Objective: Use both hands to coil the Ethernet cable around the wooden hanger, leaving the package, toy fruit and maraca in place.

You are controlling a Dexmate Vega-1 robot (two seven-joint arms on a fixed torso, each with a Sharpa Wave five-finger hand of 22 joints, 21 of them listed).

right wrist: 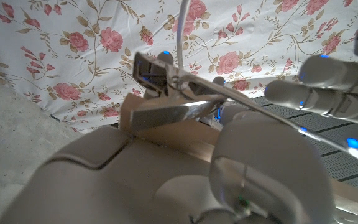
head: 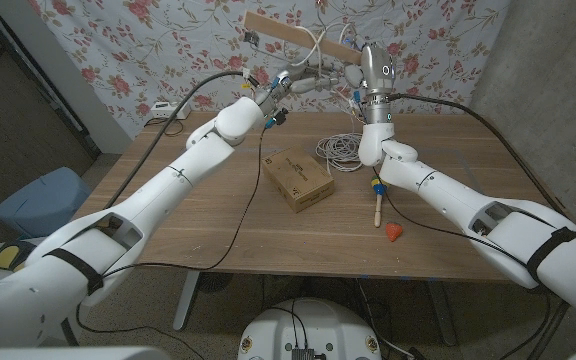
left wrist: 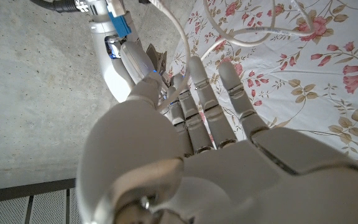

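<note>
Holding the wooden hanger (head: 298, 36) aloft, the right hand (head: 343, 72) grips its lower end, long axis tilting up-left; the left hand (head: 290, 84), just beside, pinches the Ethernet cable (head: 343, 148), mostly heaped on the bench (head: 218, 220) below.

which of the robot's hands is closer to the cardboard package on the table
Left, though only slightly. The left hand is raised above the table's far edge, just behind the package. The right hand is lifted too, holding the wooden hanger farther toward the backdrop and to the right.
</note>
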